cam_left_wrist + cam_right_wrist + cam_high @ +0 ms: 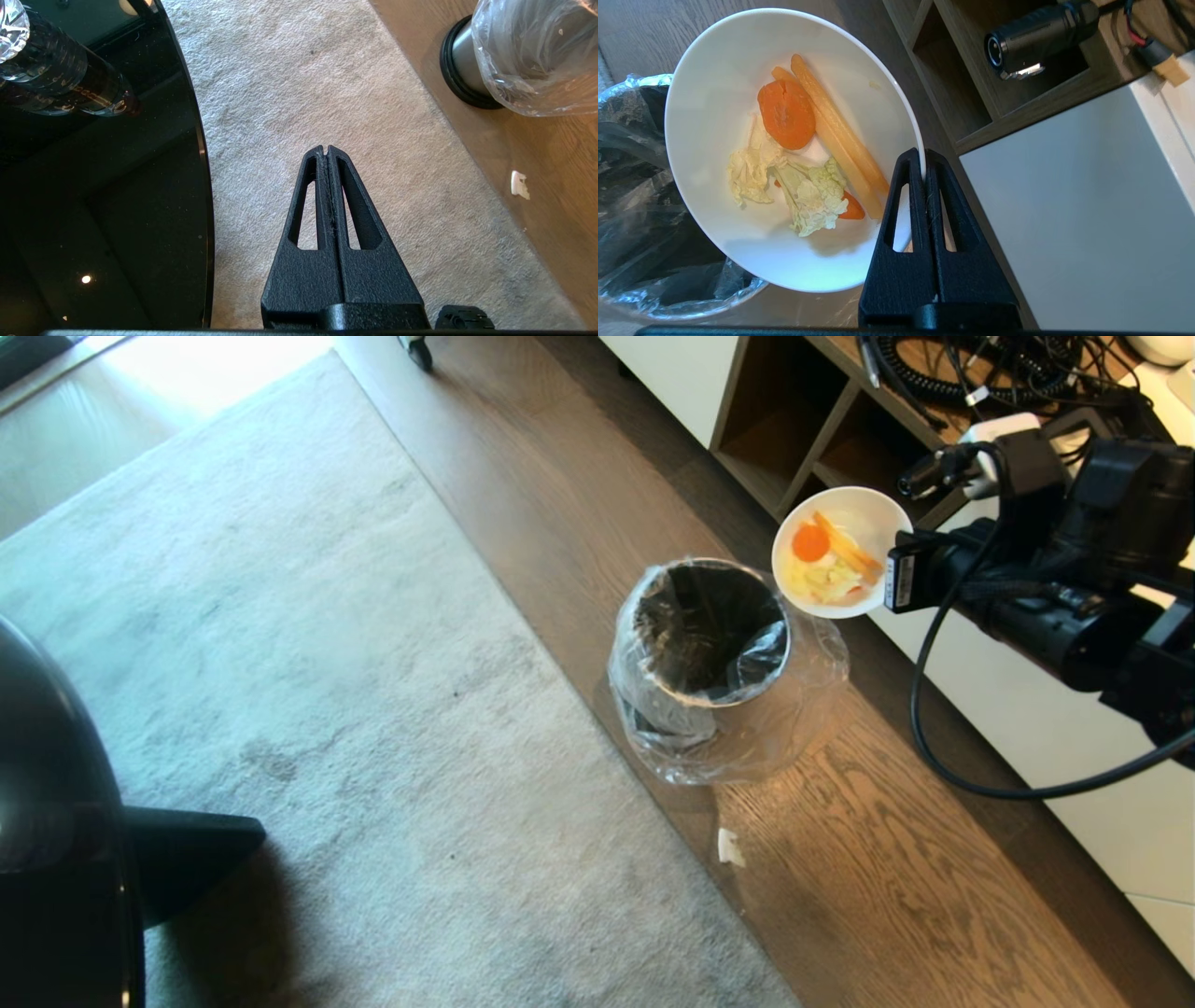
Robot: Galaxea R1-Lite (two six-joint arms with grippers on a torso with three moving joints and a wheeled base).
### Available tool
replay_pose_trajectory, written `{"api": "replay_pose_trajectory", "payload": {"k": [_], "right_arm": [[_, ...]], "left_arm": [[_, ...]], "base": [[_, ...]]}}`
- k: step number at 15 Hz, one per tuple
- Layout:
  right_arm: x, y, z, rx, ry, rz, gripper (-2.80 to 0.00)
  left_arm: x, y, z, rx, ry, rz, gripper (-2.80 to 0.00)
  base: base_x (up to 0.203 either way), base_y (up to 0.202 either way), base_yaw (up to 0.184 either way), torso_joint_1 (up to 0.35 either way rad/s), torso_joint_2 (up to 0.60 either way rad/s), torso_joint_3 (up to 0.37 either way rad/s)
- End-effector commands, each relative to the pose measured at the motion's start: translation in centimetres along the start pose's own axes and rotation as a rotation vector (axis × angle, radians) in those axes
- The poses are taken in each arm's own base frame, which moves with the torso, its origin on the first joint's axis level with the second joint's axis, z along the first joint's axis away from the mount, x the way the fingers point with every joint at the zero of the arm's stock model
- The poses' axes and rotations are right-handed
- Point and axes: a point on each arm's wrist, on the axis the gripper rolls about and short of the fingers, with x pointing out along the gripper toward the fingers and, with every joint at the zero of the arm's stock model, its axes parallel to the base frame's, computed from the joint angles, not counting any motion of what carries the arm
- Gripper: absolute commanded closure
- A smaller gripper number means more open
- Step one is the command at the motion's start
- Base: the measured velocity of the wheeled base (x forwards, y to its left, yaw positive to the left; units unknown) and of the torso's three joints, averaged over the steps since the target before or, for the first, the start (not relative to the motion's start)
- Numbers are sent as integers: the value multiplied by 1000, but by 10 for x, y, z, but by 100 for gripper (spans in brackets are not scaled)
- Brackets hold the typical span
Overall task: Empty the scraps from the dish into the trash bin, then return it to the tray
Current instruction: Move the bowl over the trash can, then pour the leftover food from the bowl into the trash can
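Note:
The dish (864, 518) (719, 93), a white round bowl, hangs about level beside the trash bin (714, 630) (630, 186), just to its right and above its rim. My right gripper (923, 156) (898, 581) is shut on the dish's rim. The scraps (826, 565) (803, 149) lie inside: an orange round slice, orange-yellow sticks and pale green leaf pieces. The bin stands on the wood floor, dark inside, lined with a crinkly clear bag. My left gripper (326, 150) is shut and empty, parked over the carpet beside the table. The tray is out of view.
A glossy black round table (56, 821) (117, 186) stands at the left, a bottle (56, 74) on it. A white cabinet (1074, 747) with open wooden shelves (803, 420) runs along the right. A small white scrap (730, 847) lies on the floor. Grey carpet (327, 663) covers the left.

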Motion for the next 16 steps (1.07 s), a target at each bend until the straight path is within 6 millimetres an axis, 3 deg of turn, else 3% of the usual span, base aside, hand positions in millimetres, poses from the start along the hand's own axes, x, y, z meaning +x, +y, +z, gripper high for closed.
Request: {"api": "replay_pose_trajectory", "payload": {"k": [1,4,9,16], "right_arm": [[3,2,-1,-50,-25,-6,0],[1,3,3,-113,-90,-20,0],[-9,27,9,-151,-140,49,0],[-3,42,-8,-325,-277,-2,0]], "left_arm": [[0,0,0,0,-1,0,0],[0,0,0,-2,-1,0,0],[0,0,0,0,-1,0,0],[0,0,0,-2,-1,0,0]], "base": [[0,0,0,0,0,0],[0,0,0,0,0,0],[0,0,0,0,0,0],[0,0,0,0,0,0]]}}
